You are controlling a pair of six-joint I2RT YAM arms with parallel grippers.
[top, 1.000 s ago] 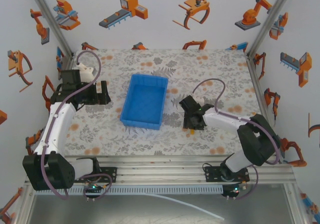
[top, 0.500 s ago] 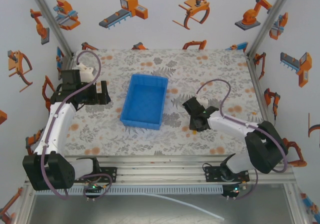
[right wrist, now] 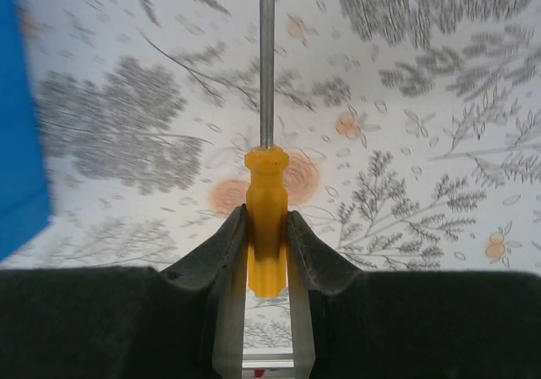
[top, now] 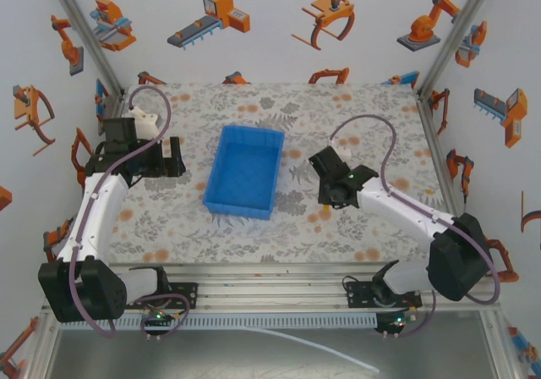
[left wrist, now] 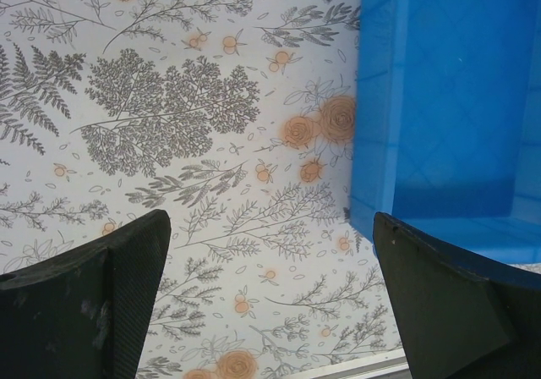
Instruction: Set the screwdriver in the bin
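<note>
We see a white table cover printed with grey ferns and small orange flowers [top: 363, 112] spread flat over the whole work surface. Around it stand white wall panels scattered with orange and grey cartoon machine drawings [top: 270, 24]. Slanting silver aluminium frame posts [top: 80, 32] mark the back corners. Along the near edge runs a grooved silver metal rail [top: 270, 282], with a white slotted cable duct [top: 270, 320] just beyond it. A thin white tube [top: 325, 352] lies on the grey floor panel [top: 211, 354] below.

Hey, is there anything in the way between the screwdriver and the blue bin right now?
Nothing visible. The right claw grips the screwdriver by its handle, and bare floral table lies between it and the bin.
</note>
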